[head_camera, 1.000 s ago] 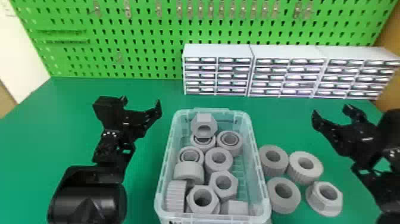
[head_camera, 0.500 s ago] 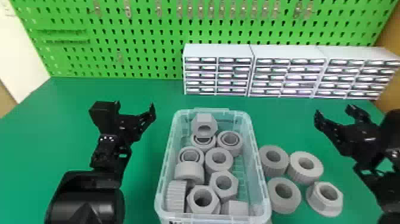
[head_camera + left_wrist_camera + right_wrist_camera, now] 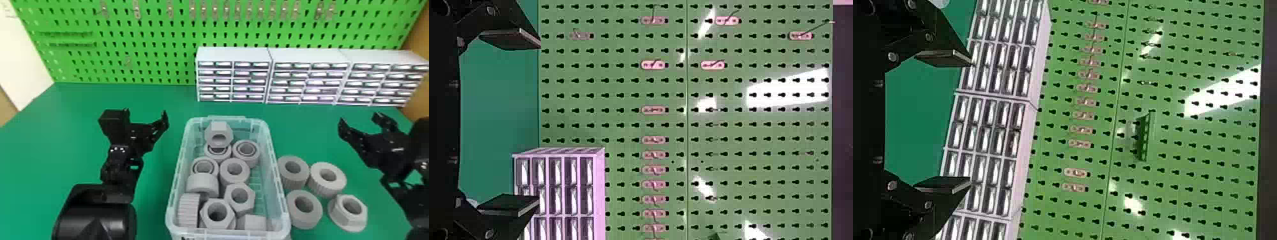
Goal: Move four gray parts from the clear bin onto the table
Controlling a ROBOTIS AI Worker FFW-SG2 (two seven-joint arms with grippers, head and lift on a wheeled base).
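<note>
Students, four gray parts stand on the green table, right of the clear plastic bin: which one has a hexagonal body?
The gray flanged nut, front right of the four; the other three gray parts are round-sided.

Green table (image 3: 76,102) shown. Clear bin (image 3: 229,233) placed on it. Right of bin, four gray parts (image 3: 335,187) laid in loose two-by-two cluster, holes upward: three round; flanged hexagonal one (image 3: 339,213) set in near row, farther from bin. Beyond bin, three white drawer cabinets (image 3: 233,54) lined up toward right.
</note>
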